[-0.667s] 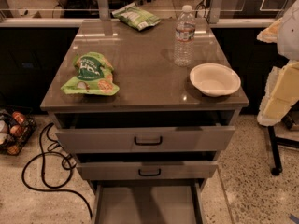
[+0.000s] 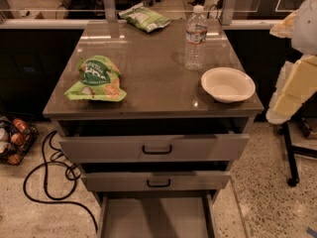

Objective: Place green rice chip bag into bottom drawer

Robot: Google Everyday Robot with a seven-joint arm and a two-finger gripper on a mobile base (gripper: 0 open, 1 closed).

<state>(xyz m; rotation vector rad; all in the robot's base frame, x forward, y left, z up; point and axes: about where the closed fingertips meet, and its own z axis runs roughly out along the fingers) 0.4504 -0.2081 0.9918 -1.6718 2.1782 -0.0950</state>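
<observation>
The green rice chip bag (image 2: 96, 79) lies crinkled on the left part of the grey cabinet top (image 2: 148, 68), with its dark green logo facing up. The bottom drawer (image 2: 153, 217) is pulled out at the lower edge of the view, and its flat grey floor is bare. My gripper (image 2: 285, 29) is on the cream-coloured arm (image 2: 297, 83) at the right edge, beyond the cabinet's right side, far from the bag and holding nothing that I can see.
A paler green-and-white bag (image 2: 144, 17) lies at the back of the top. A water bottle (image 2: 195, 38) and a white bowl (image 2: 228, 85) stand on the right. The two upper drawers (image 2: 156, 148) are slightly open. A black cable (image 2: 49, 182) and a basket (image 2: 12, 140) are on the floor at left.
</observation>
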